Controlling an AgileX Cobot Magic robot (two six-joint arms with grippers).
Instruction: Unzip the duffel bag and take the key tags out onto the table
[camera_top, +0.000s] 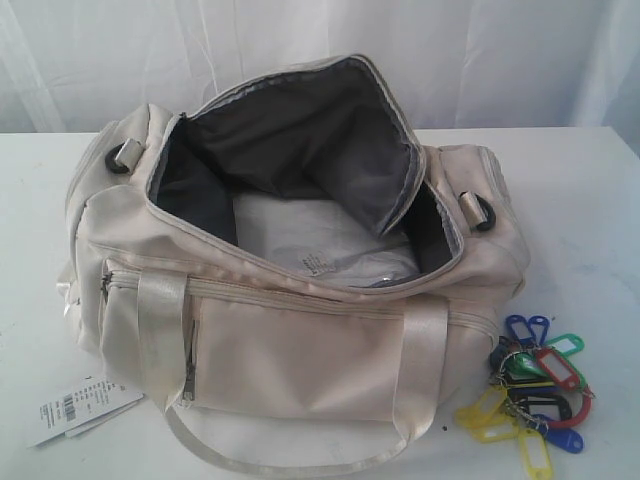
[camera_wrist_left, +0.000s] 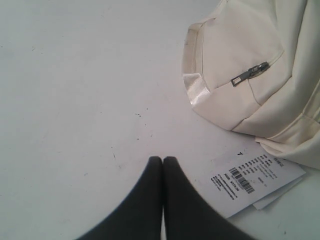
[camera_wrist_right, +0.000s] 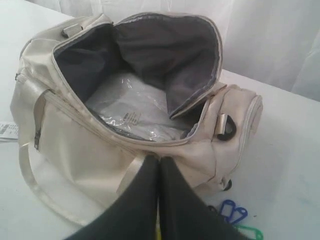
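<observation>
Key tags (camera_top: 530, 385) look light, loose; I'd pinch where they join. Left end effector (camera_wrist_left: 162, 161) and right end effector (camera_wrist_right: 159, 161) clenched, empty.

White drapery (camera_top: 80, 60) behind — perhaps a curtain.

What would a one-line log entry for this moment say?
bag: unzipped, open | key tags: on table beside bag | left end effector: shut, empty | right end effector: shut, empty

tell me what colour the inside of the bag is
Dark grey. The lining shows best in the right wrist view.
</observation>
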